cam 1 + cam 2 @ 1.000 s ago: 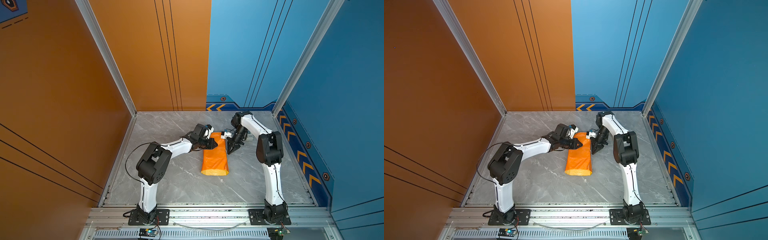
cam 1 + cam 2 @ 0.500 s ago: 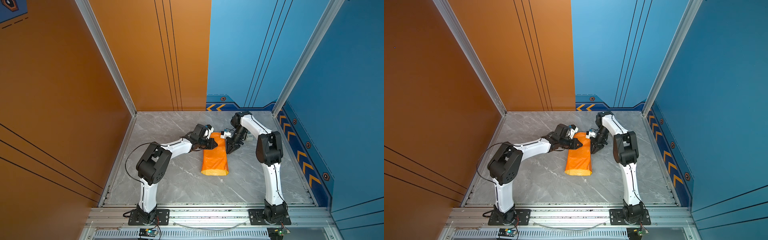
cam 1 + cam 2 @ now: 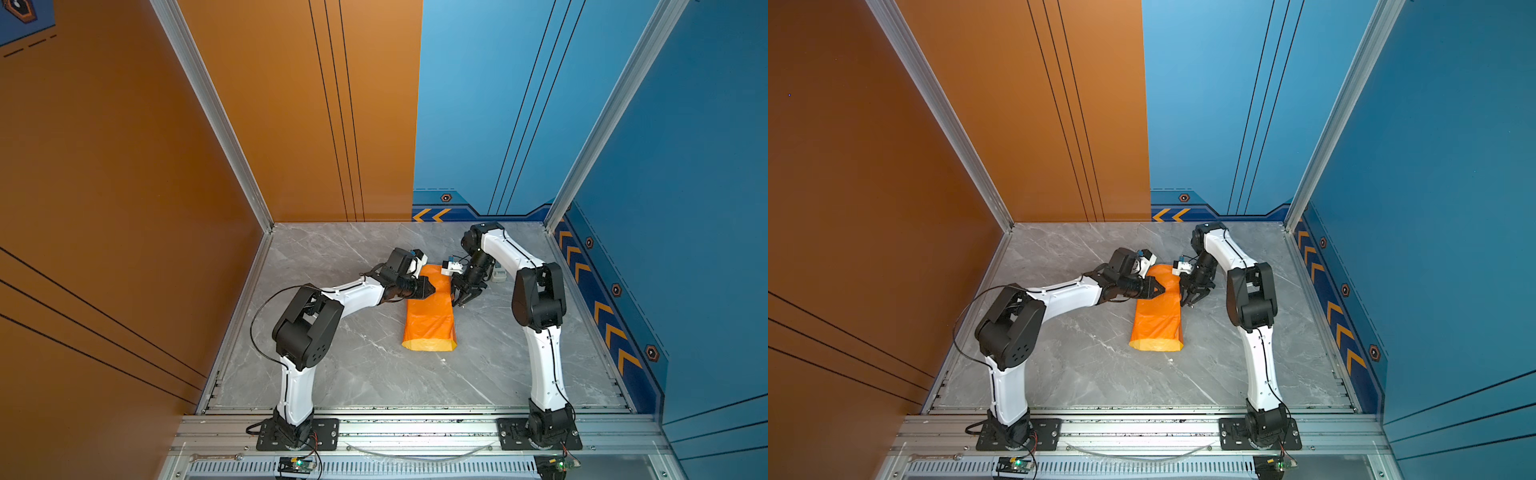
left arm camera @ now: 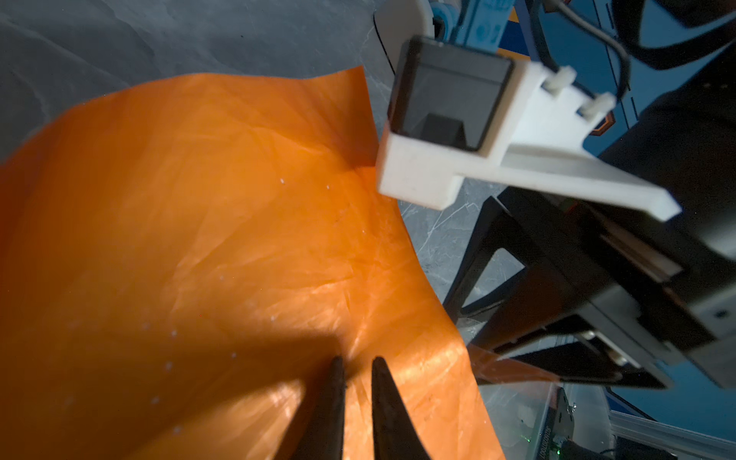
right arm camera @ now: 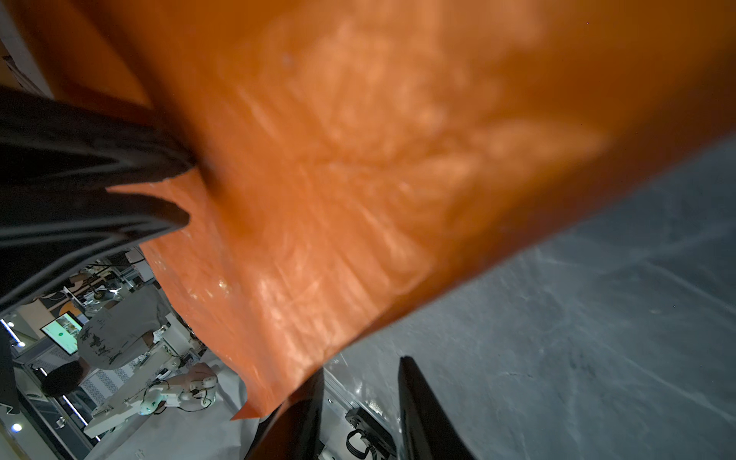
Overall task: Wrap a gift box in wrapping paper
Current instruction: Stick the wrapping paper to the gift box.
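**Wrapping paper [image 3: 428,320] rolled into a sleeve on the counter [image 3: 353,365], ends not yet folded**

The paper lies mid-counter as a flattened orange tube. Its near end is open and shows the pale yellow inner face. The gift box is not visible; I judge it sits inside, under the far half where both arms work. The left gripper [image 4: 354,364] bears down on top of that far half, jaws nearly together with their tips on the paper. Whether they pinch a fold I cannot tell. The right gripper [image 5: 360,366] sits just beside the tube's right edge, jaws released with nothing between them. The step looks like securing the overlap. The next move calls for tape on the seam while the left arm pins the paper, then folding the open ends. A small white item [image 3: 498,275] lies behind the right arm.
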### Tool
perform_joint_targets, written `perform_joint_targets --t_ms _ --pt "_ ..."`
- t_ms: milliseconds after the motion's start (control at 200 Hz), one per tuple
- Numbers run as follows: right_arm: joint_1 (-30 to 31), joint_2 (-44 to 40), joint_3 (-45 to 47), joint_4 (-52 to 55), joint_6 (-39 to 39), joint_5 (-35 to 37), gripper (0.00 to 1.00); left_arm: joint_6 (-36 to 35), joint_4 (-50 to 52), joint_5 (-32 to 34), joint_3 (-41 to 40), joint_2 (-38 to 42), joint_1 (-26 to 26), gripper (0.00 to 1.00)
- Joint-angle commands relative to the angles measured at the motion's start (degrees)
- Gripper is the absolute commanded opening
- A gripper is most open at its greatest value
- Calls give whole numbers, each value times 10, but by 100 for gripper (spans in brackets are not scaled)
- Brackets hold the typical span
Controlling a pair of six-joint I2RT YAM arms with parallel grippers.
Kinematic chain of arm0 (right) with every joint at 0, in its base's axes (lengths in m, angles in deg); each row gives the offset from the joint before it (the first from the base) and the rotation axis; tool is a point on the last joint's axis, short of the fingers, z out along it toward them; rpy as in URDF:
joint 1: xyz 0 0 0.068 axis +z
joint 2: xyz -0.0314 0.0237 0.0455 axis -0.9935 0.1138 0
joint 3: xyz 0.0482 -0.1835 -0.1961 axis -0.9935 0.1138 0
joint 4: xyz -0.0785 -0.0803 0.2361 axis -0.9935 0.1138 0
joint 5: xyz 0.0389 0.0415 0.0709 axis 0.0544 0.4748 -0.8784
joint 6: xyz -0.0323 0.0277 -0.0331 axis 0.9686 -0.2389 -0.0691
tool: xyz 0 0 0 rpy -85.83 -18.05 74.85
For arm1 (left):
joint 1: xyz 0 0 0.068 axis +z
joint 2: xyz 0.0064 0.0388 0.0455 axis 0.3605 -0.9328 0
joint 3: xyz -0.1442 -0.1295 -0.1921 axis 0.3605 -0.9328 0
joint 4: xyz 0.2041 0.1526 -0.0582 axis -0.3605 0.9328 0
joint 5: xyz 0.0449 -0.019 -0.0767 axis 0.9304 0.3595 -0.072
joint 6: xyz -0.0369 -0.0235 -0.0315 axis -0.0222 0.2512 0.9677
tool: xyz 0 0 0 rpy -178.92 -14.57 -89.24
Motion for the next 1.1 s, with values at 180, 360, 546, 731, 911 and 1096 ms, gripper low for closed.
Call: perform_joint_targets --t_ms 180,360,546,731,911,1096 --pt "-5 -14 -12 -10 -5 11 43 -13 66 31 -21 -22 1 17" --pt "-10 -21 -7 -9 -6 16 45 -13 65 30 -20 -22 0 16" --pt "-15 -30 7 -11 -6 22 50 -12 66 31 -21 -22 0 16" --pt "-21 -41 15 -13 -6 26 54 -13 65 30 -21 -22 -1 17" --pt "-29 -63 28 -16 -5 19 55 -12 64 30 -22 -23 -2 16" --pt "-48 -108 65 -53 -18 -5 57 -10 64 31 -22 -24 -3 16"
